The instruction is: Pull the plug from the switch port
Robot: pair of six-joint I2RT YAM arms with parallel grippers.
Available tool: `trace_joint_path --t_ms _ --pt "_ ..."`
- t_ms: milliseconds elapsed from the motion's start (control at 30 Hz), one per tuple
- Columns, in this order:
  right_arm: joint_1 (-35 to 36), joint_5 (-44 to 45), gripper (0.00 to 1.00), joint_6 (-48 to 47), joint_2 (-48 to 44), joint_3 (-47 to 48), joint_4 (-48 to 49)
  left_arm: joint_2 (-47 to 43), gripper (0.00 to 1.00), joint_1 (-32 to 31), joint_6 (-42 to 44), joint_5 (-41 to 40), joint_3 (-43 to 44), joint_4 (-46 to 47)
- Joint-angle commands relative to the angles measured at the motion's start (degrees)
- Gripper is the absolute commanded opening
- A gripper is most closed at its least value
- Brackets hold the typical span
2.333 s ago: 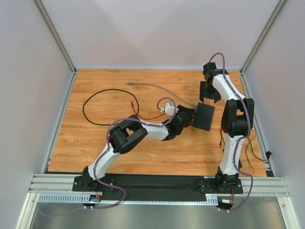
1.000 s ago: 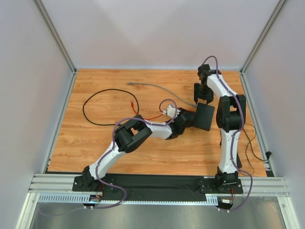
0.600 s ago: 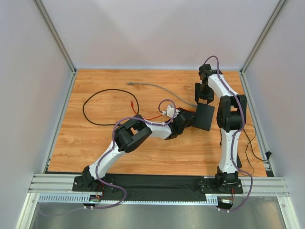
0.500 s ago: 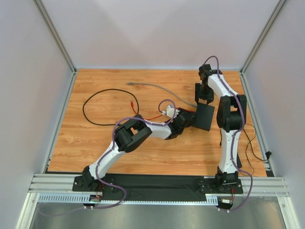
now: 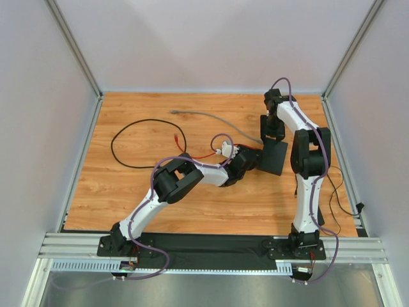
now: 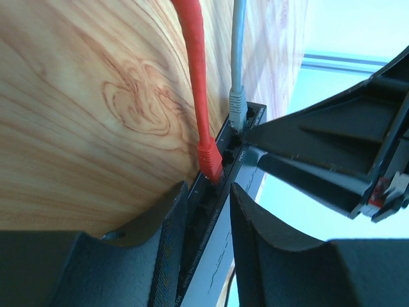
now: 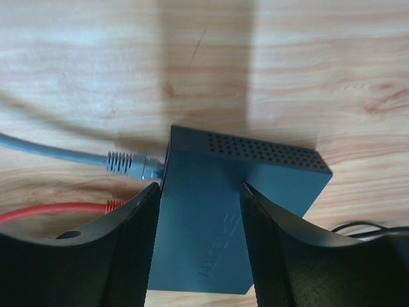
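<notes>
The switch (image 5: 275, 160) is a flat black box lying right of centre; in the right wrist view the switch (image 7: 211, 224) shows a vented far side. A grey plug (image 7: 131, 165) and a red plug (image 7: 114, 206) sit in ports on its left edge. The left wrist view shows the same red plug (image 6: 210, 160) and grey plug (image 6: 237, 102) in the port row. My left gripper (image 6: 208, 188) is shut on the switch's port edge, one finger under it and one over. My right gripper (image 7: 199, 187) hovers open over the switch's top, its left fingertip (image 7: 150, 195) close to the grey plug.
A grey cable (image 5: 204, 116) runs back left from the switch, and a red cable (image 5: 198, 155) runs left. A black cord (image 5: 128, 137) loops on the left of the table. Thin black wires (image 5: 339, 192) lie by the right wall.
My right gripper has shifted slightly left over the switch's far end and its jaws have narrowed. The left gripper and the switch have stayed put over the last second.
</notes>
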Motion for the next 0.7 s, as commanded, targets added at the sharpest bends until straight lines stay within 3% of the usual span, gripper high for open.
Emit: trace_joint_path --t_ms 0,200,367,667 --pt "0.99 -1.29 0.54 0.3 -1.61 -3.39 -0.49 -0.18 0.41 0.61 -0.06 0.03 -1.98 -3.66" --pt "1.08 -4.63 0.54 1.09 -3.9 -6.64 1.19 -0.35 0.38 0.7 -2.43 0.99 -1.89 -6.47" --pt "0.99 -2.09 0.55 1.62 -6.1 -6.73 2.77 -0.44 0.38 0.7 -2.35 1.0 -2.68 -4.45" --pt "-1.11 -1.64 0.63 0.57 -3.65 4.33 2.07 -2.2 0.39 0.7 0.64 -0.58 -4.7 -2.7"
